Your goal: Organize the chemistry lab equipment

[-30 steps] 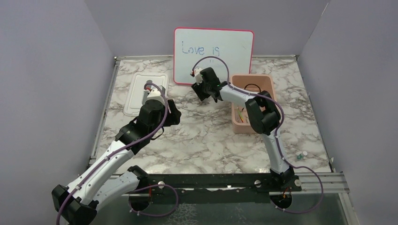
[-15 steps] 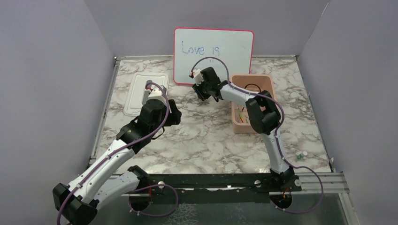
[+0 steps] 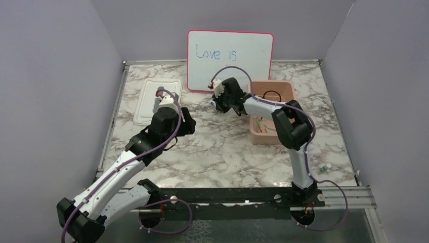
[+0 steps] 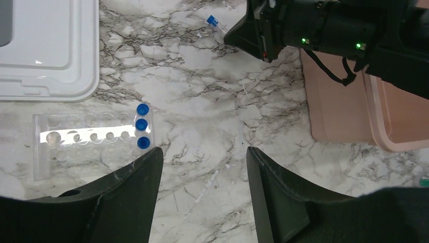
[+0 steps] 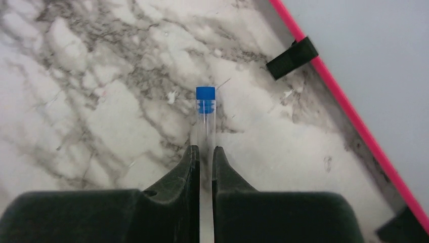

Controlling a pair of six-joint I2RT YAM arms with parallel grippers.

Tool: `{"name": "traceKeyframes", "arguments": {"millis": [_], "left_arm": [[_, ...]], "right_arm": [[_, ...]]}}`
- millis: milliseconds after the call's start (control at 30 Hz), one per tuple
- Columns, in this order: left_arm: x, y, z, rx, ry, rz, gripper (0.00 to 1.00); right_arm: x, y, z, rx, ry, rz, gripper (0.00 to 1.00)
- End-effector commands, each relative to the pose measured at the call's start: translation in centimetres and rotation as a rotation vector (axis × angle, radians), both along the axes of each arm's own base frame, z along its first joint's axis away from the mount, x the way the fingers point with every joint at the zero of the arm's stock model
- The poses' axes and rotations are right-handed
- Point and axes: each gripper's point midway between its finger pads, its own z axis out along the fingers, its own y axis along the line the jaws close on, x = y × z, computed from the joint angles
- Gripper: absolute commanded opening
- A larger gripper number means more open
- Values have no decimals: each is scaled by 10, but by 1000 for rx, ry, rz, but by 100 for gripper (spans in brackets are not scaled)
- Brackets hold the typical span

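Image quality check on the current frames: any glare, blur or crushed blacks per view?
Top external: soft sheen on the marble table near the arm bases, whiteboard writing legible. Left wrist: bright reflection on the clear rack, small highlight on the white lid. Right wrist: blue-capped tube sharp, right gripper nearly black.

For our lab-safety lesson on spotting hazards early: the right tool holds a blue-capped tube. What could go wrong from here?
1. The right tool pinches the tube near one end, with the capped length sticking out, so it may tilt or slip.
2. The rack lies right by the open left tool, so the arms may collide if the tube goes there.
3. The whiteboard stands close, and a wide swing could knock it.
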Motion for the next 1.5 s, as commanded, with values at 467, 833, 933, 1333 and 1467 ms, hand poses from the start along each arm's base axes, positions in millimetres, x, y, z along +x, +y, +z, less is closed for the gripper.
{"name": "traceKeyframes", "arguments": {"millis": [467, 833, 933, 1333, 1467], "left_arm": [[-6, -62, 92, -449, -33, -138, 73], [11, -98, 88, -509, 82, -194, 64], [14, -98, 85, -515, 92, -176, 53], [19, -87, 80, -478, 83, -124, 38], [18, -91, 79, -489, 103, -142, 38]], "right_arm": [[-142, 8, 209, 679, -178, 314, 4], [-193, -3, 224, 702, -190, 488, 4], [-193, -4, 222, 683, -200, 491, 4], [-188, -6, 214, 622, -233, 503, 3], [-191, -6, 212, 613, -232, 526, 3]]}}
